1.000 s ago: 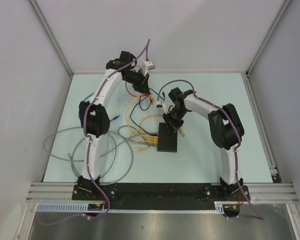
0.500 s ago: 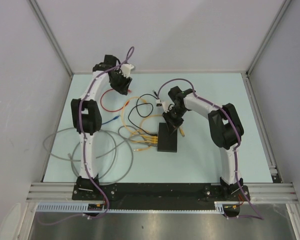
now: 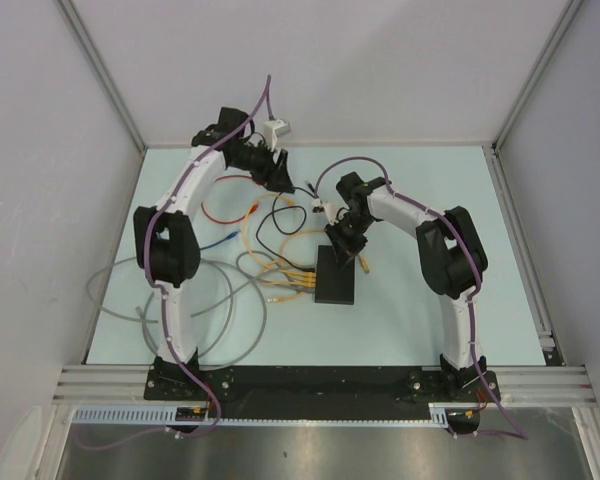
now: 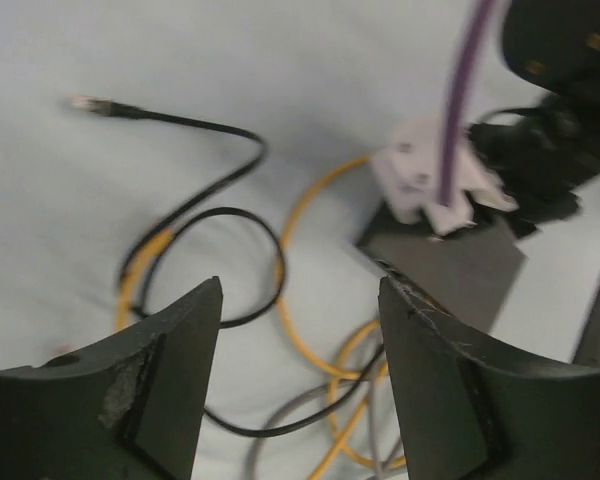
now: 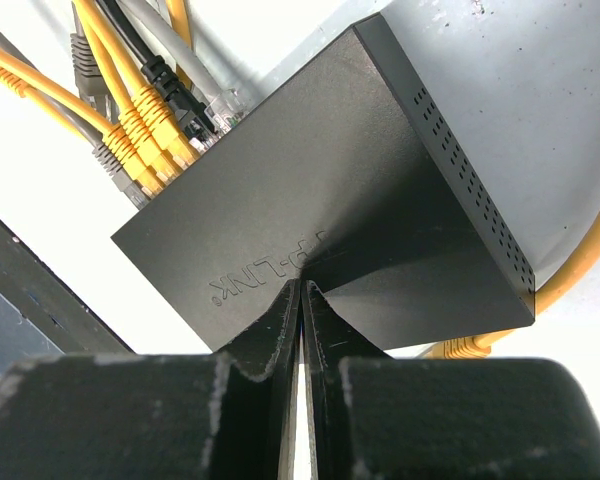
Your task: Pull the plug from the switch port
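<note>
Switch (image 5: 360, 200), flat matte black, yellow plugs (image 5: 140, 150) along one edge

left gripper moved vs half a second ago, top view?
Yes. The left gripper has swung right along the far edge of the table, closer to the switch. Its jaws stand open.

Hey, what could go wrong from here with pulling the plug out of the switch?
The right gripper only rests shut tips on the switch, so a tug might drag it. The yellow plugs sit packed together; the open left gripper could catch a neighbour or snag the loose black cable.
</note>
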